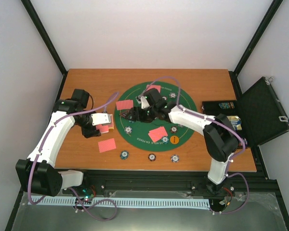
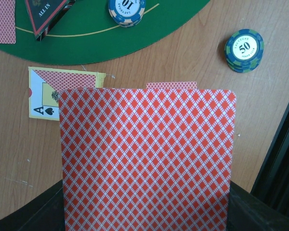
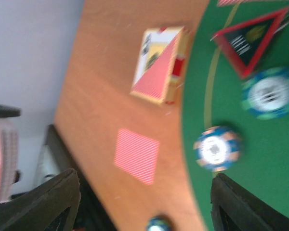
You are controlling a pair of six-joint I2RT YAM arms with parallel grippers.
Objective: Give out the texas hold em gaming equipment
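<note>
While the left gripper (image 1: 104, 121) pinches a deck of red-backed cards (image 2: 147, 159) just off the left edge of the green mat (image 1: 185, 134), the right gripper (image 1: 134, 114) hangs over the mat's left half, fingers spread, nothing between them
Held deck sticks out ahead of the left fingers, long axis seemingly along them, pointing toward the mat; face down, red diamond lattice, flat. Deck box (image 2: 62, 89) lies under it beside the mat's edge, ace showing. Left arm is nearer the mat's left-side seats, but the next drop is likely the right arm's job. One dealt card (image 1: 107, 145) and a chip stack (image 2: 244, 49) sit on wood off the mat's rim
</note>
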